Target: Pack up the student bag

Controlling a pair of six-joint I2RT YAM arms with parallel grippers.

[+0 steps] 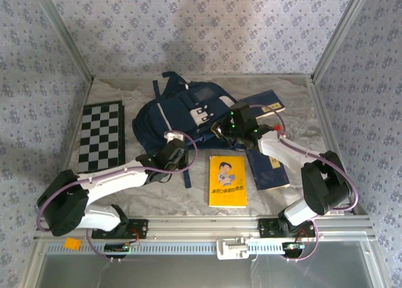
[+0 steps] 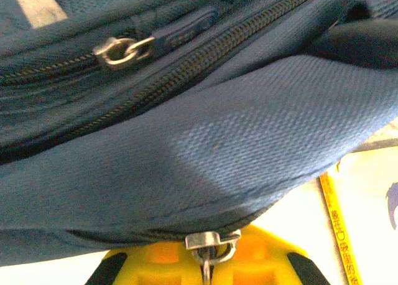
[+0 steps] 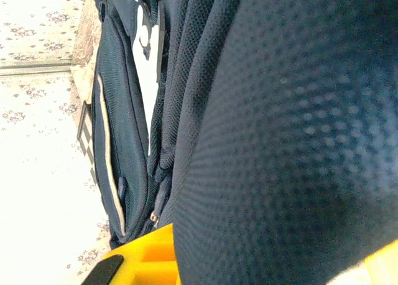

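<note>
The student bag (image 1: pixel 182 115), navy blue with white stripes, lies flat in the middle of the table. My left gripper (image 1: pixel 179 155) is at its near edge. In the left wrist view its yellow fingers (image 2: pixel 155 266) are shut on the pull tab of a metal zipper slider (image 2: pixel 211 241) under a fold of blue fabric (image 2: pixel 249 154). A second slider (image 2: pixel 121 50) sits higher on another zipper. My right gripper (image 1: pixel 229 127) is at the bag's right side, shut on dark mesh fabric (image 3: pixel 280 142), with one yellow finger (image 3: pixel 143 260) beside it.
A yellow book (image 1: pixel 227 181) lies just in front of the bag. A blue book (image 1: pixel 269 168) lies under my right arm and another (image 1: pixel 267 102) at the back right. A folded chessboard (image 1: pixel 100 136) lies to the left. Patterned walls enclose the table.
</note>
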